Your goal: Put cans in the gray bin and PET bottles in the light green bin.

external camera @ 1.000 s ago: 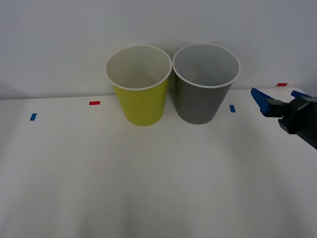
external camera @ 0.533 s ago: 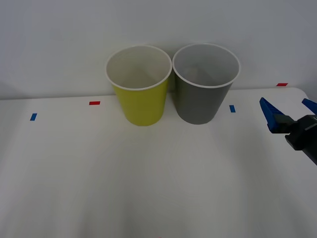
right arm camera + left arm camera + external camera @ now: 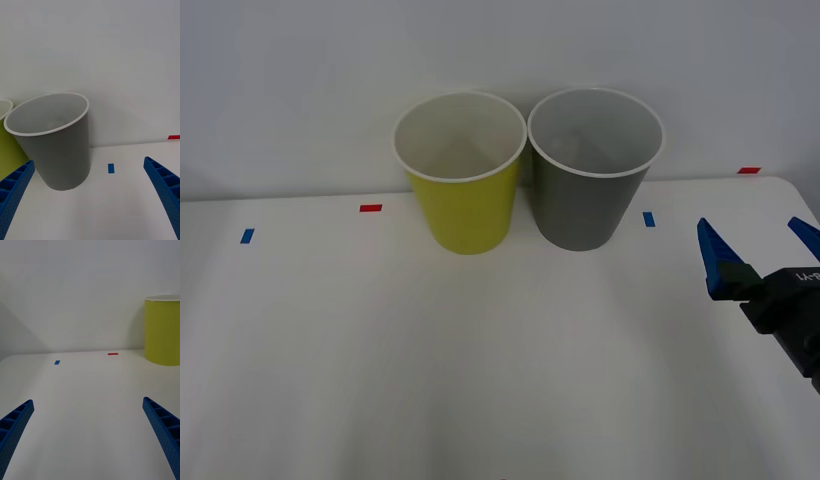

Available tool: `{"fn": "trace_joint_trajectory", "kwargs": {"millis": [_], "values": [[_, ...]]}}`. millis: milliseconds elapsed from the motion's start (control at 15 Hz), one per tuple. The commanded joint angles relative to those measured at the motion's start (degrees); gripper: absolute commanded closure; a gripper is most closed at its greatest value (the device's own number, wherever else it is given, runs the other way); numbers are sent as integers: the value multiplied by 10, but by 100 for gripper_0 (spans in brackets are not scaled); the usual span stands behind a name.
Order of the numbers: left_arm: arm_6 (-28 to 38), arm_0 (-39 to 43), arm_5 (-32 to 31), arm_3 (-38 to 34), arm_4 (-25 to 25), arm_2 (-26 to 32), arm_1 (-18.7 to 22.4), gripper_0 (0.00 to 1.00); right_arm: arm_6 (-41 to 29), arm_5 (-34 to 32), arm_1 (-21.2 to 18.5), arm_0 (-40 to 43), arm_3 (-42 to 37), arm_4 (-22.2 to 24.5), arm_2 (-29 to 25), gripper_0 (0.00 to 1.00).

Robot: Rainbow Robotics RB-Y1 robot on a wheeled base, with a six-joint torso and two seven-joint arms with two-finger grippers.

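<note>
Since a second ago, the right gripper with its blue ribbed fingers has been pulling back from the dark gray round plastic bin, toward the near right edge of the white table, and its fingers have stayed open. Now they are standing wide apart and holding nothing. From the right wrist view the gray bin is standing ahead of the open fingers, with a small blue tape mark on the table beside it.

The yellow-green round plastic bin is standing upright just beside the gray one, rims almost touching. The left gripper is waiting well above the left part of the table, its fingers also wide and empty, facing the yellow-green bin from the side.

No can and no bottle is lying on the table; whether a can is sitting inside the gray bin I cannot tell. I judge a small drink can would be light, stiff and a little slippery, so it should be taken across the middle of its body.
</note>
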Motion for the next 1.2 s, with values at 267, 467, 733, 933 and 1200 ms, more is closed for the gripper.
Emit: {"fn": "trace_joint_trajectory", "kwargs": {"millis": [267, 467, 733, 933, 1200], "values": [[0, 0, 0, 0, 0, 0, 0, 0, 31, -259, -22, 82, 64, 29, 50, 0], [0, 0, 0, 0, 0, 0, 0, 0, 124, -304, -20, 138, 88, -12, 59, 0], [0, 0, 0, 0, 0, 0, 0, 0, 138, -420, 36, 147, 184, 6, 94, 0], [0, 0, 0, 0, 0, 0, 0, 0, 139, -471, 16, 173, 203, 5, 95, 0], [0, 0, 0, 0, 0, 0, 0, 0, 140, -567, -22, 230, 238, -7, 99, 0]]}}
